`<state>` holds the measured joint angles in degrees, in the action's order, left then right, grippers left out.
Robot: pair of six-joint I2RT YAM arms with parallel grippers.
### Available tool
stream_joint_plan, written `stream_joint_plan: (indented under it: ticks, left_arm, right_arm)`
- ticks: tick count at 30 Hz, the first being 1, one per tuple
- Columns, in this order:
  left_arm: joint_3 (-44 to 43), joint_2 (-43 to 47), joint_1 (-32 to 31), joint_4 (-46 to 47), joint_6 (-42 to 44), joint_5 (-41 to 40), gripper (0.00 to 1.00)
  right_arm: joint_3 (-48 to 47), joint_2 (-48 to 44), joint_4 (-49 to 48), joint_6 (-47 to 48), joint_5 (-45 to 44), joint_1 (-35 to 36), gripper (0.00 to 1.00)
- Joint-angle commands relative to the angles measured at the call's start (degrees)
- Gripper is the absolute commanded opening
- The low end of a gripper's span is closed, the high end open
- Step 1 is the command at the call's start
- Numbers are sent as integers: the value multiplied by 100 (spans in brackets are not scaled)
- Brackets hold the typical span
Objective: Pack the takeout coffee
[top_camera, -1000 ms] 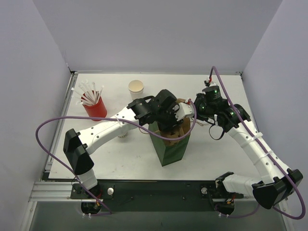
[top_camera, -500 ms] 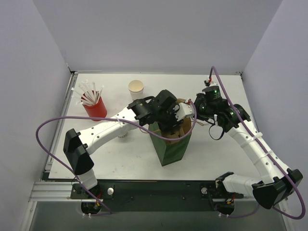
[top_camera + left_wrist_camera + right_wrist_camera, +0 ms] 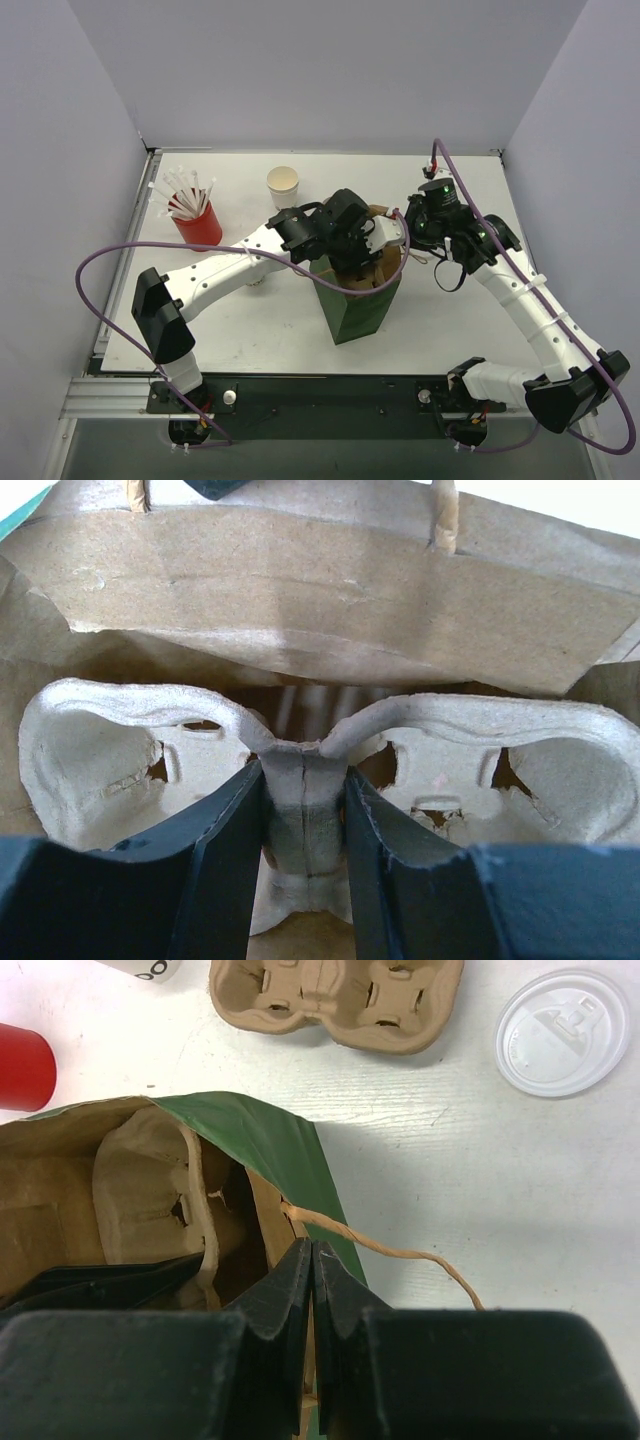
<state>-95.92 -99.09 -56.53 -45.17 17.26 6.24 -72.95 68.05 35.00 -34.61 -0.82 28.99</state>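
The takeout coffee (image 3: 255, 283), a small white cup, stands left of the bag, mostly hidden under my left arm. A loose round white lid (image 3: 563, 1032) shows from above in the right wrist view. The green-and-brown paper bag (image 3: 360, 305) stands upright at the table's middle. My left gripper (image 3: 355, 262) is at the bag's mouth. It (image 3: 303, 780) is shut on the middle ridge of a pulp cup carrier (image 3: 110, 750) inside the bag (image 3: 300, 590). My right gripper (image 3: 405, 240) is shut (image 3: 312, 1250) on the bag's right rim (image 3: 300, 1150), next to a twine handle.
A second pulp carrier (image 3: 335, 995) lies on the table beyond the bag. A red cup of white straws (image 3: 198, 225) stands at the back left. A lidless white cup (image 3: 283, 185) stands behind my left arm. Purple cables loop beside both arms.
My left gripper has stayed at the bag's mouth with the carrier. My right gripper keeps its hold on the rim.
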Motion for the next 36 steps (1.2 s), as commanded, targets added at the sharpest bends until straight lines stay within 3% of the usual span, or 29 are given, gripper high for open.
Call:
stream_joint_plan:
  ticks: [1,8,19,36]
  left_arm:
    - [214,-357,19,-106,-73,-545,48]
    - [161,-366,11,-98,-56,-527,55]
    - [117,-172,20,52,-143,-580,78]
    - [-199,91,20,149,-583,-852,82]
  right_arm:
    - [-475,-29,-345,-81,548,405,0]
    - [-527,59,-354,-81,504,546,0]
    - [-642,156,-415,-99,469,730,0]
    - [-528,130,-530,-230,372,906,0]
